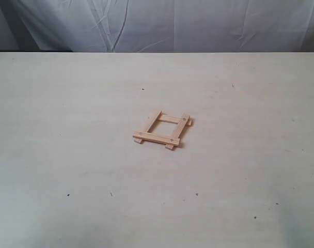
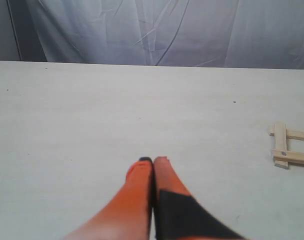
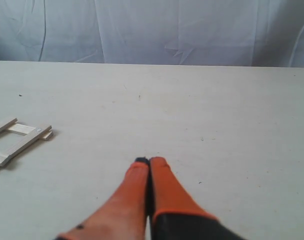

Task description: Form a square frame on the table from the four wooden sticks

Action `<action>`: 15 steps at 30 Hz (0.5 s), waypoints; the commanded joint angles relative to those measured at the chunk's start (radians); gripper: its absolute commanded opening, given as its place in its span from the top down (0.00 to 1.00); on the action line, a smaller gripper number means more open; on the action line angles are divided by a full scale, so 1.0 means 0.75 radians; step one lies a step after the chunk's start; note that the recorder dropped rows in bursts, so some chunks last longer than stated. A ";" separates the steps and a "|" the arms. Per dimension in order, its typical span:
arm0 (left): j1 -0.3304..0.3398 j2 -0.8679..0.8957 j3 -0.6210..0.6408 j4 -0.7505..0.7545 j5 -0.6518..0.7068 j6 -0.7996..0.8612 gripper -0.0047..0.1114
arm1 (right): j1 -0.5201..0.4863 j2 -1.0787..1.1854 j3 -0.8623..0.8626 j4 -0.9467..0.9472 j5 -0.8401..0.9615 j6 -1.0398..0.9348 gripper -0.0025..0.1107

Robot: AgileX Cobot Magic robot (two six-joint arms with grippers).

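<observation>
The four wooden sticks lie as a small square frame (image 1: pixel 162 130) at the middle of the table (image 1: pixel 69 129), ends overhanging at the corners. Two sticks with dark holes rest on top: the near one (image 1: pixel 156 138) and the right one (image 1: pixel 181 129). Part of the frame (image 2: pixel 288 151) shows at the edge of the left wrist view, and part of the frame (image 3: pixel 17 142) at the edge of the right wrist view. My left gripper (image 2: pixel 152 160) is shut and empty, well away from the frame. My right gripper (image 3: pixel 148 161) is also shut and empty. Neither arm appears in the exterior view.
A wrinkled white backdrop cloth (image 1: pixel 162 23) hangs behind the table's far edge. A few tiny dark specks (image 1: pixel 68 195) dot the tabletop.
</observation>
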 commanded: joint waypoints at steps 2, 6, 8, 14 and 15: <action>-0.005 -0.009 0.006 0.009 -0.020 -0.008 0.96 | -0.008 -0.008 0.002 -0.004 -0.013 -0.003 0.98; -0.005 -0.009 0.006 0.009 -0.020 -0.008 0.96 | -0.008 -0.008 0.002 0.021 -0.010 -0.003 0.98; -0.005 -0.009 0.006 0.009 -0.020 -0.008 0.96 | -0.008 -0.008 0.002 0.021 -0.010 -0.003 0.98; -0.005 -0.009 0.006 0.009 -0.020 -0.008 0.96 | -0.008 -0.008 0.002 0.025 -0.007 -0.003 0.98; -0.005 -0.009 0.006 0.009 -0.020 -0.008 0.96 | -0.008 -0.008 0.002 0.025 -0.007 -0.003 0.98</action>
